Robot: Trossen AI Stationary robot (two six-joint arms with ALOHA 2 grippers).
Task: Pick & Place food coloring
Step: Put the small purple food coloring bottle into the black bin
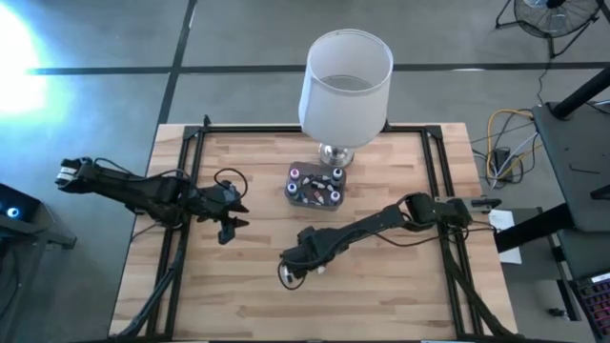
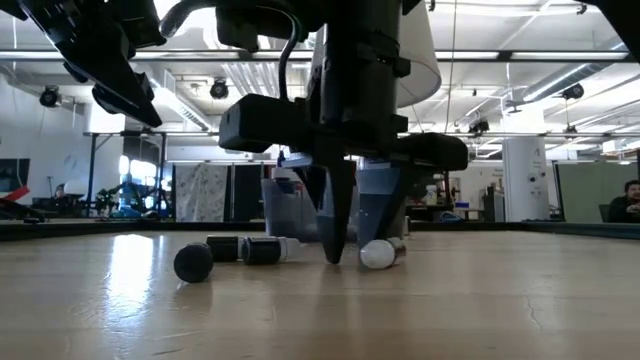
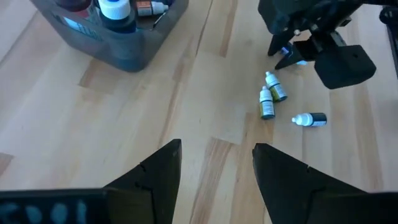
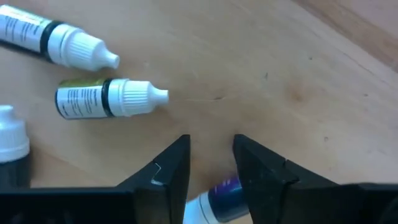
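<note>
Three loose food coloring bottles lie on their sides on the wood near my right gripper (image 4: 211,146): a white-tipped one (image 4: 59,37), a gold-labelled one (image 4: 109,98) and a dark one (image 4: 12,149). From the left wrist they show as a small cluster (image 3: 268,99). A fourth bottle with a blue body (image 4: 219,194) sits between the right fingers. My right gripper (image 1: 291,272) points down at the table's middle front. My left gripper (image 1: 229,227) hovers open left of the clear tub (image 1: 315,186), touching nothing. More bottles stand upright in that tub (image 3: 118,31). My right gripper is part open around the blue-bodied bottle, one finger on each side of its body (image 4: 227,186), near the white cap. The fingers come from above, pointing down. The bottle lies slanted across the gap, and its white end (image 2: 378,253) rests at table level.
A big white-shaded lamp (image 1: 345,81) stands on its metal foot just behind the tub, at the table's far middle. Dark bottles (image 2: 225,248) lie left of the right gripper in the low view. Bare wood (image 1: 400,295) stretches along the near side. Black rails (image 1: 181,191) edge the tabletop.
</note>
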